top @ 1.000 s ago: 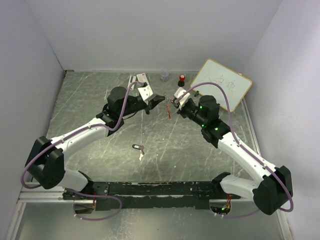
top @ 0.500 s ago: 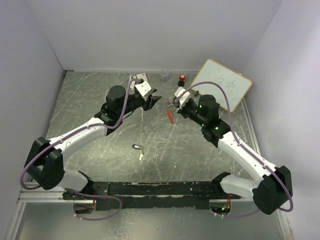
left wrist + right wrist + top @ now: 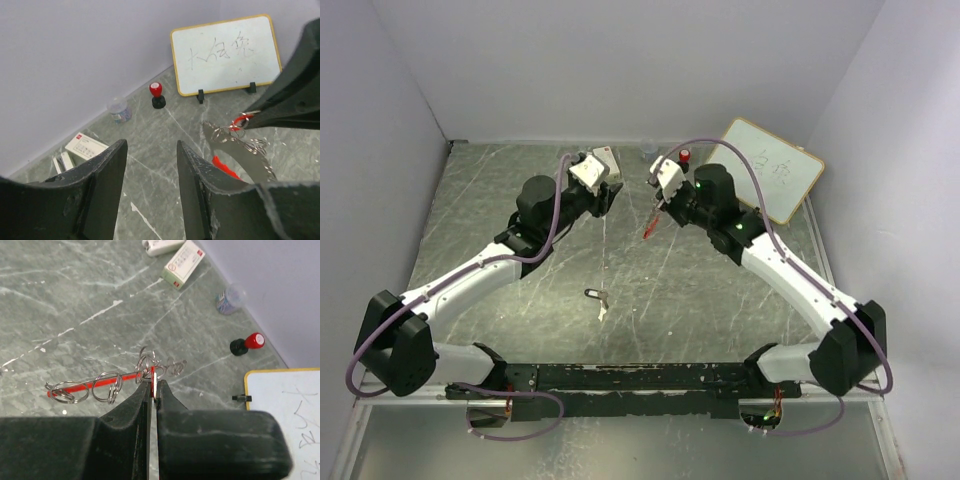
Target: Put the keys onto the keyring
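The right gripper [image 3: 152, 386] was pinched fully closed on the keyring [image 3: 100, 383], gripping it at one end where several silver loops bunched together. The red plastic piece stuck out sideways from the jaws, with more silver rings threaded along it. From above, the right gripper [image 3: 662, 205] held the keyring [image 3: 650, 226] off the counter [image 3: 500, 220], its red piece slanting down toward the middle.

The left gripper [image 3: 608, 193] stood just across from it, a little apart. In its own wrist view, the left gripper [image 3: 151, 147] was spread wide with nothing between its fingers [image 3: 107, 175]. Past them I could see the keyring [image 3: 235, 125] dangling from the tip of the other arm, silver loops above and a bit of red below.

One key [image 3: 594, 293], the black-headed one, lay flat on the counter nearer the arm bases, well away from both grippers. A small white scrap [image 3: 603, 312] lay just beside it. I could not make out the red-headed key.

Along the back wall stood a whiteboard [image 3: 227, 52] with scribbled marks, a red-topped black cylinder [image 3: 156, 95], a small clear jar [image 3: 119, 110] and a white box [image 3: 85, 146].
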Available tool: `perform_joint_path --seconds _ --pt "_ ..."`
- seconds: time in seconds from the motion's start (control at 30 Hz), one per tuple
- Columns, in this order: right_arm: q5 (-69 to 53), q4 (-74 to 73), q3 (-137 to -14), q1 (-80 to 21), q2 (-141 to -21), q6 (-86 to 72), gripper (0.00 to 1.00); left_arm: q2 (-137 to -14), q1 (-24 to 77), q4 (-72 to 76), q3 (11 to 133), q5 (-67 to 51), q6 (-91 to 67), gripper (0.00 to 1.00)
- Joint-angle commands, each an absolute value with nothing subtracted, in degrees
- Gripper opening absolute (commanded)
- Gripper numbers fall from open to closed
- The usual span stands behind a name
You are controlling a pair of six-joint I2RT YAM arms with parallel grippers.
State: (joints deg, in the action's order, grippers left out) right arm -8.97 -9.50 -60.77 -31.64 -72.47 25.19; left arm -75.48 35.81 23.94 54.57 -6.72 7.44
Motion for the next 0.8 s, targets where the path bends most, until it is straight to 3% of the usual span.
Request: perform_joint_path --seconds 0.0,0.37,0.77 --pt "-2.48 -23.51 -69.35 -33.28 -78.83 25.32 0.00 -74.10 35.60 22.98 53.53 -4.84 5.87 0.54" --pt "1.23 -40.69 -85.76 -34.47 -92.62 19.96 0.00 -74.58 35.51 20.46 54.34 -3.61 6.04 0.53" --pt "-1.80 -45.29 -90.07 -34.46 -98.74 16.33 0.00 -72.68 35.33 20.17 52.61 3.11 3.42 0.51"
